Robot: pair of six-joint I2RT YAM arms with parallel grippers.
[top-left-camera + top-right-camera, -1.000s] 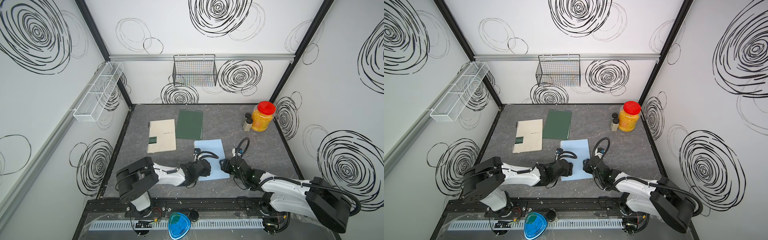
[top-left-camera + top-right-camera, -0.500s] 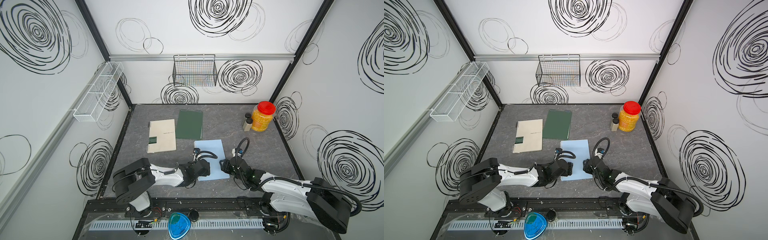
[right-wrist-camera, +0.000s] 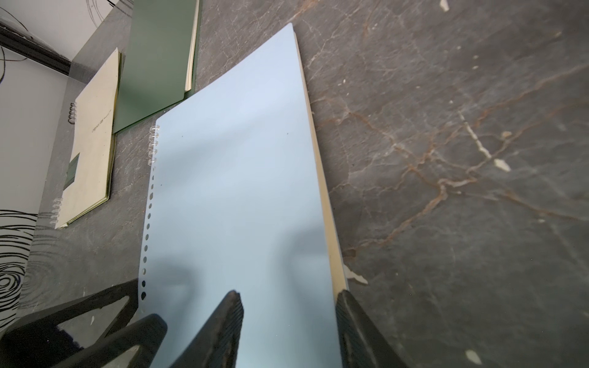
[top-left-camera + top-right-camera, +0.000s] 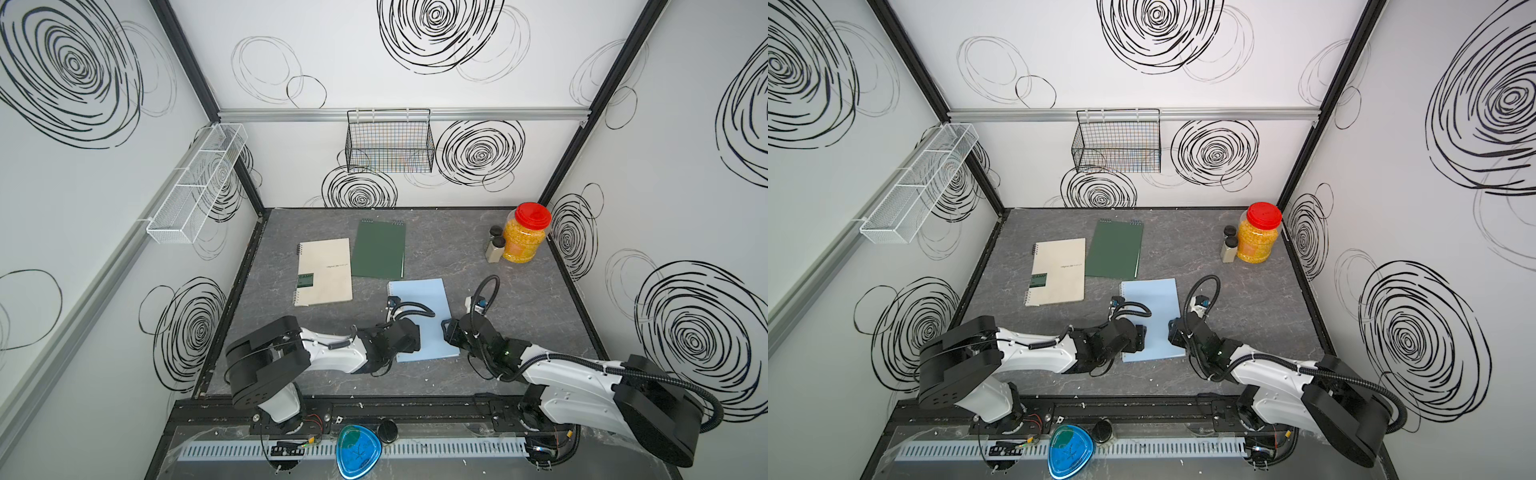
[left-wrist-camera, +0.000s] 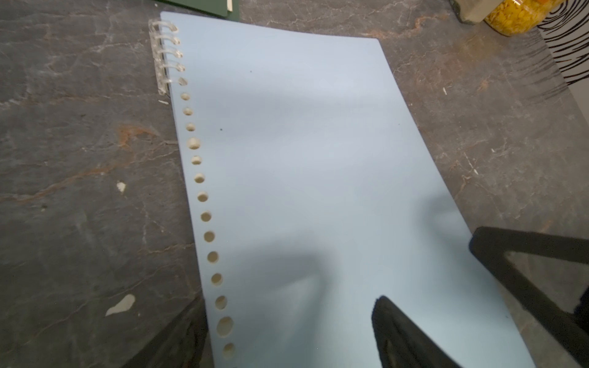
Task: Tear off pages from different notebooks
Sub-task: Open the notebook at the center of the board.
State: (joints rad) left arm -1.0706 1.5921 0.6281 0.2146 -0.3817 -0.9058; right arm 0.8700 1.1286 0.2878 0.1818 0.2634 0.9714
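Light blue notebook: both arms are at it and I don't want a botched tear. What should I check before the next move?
1. Light blue notebook closed and lying flat: ok.
2. Left gripper open, straddling the binding edge: ok.
3. Right gripper open, one finger on top, one at the free edge: ok.
4. Anything pinched for tearing: not ok, nothing held.
5. Dark green notebook clear of the blue one: cannot tell, corners are close.
6. Jar out of the arms' way: ok.
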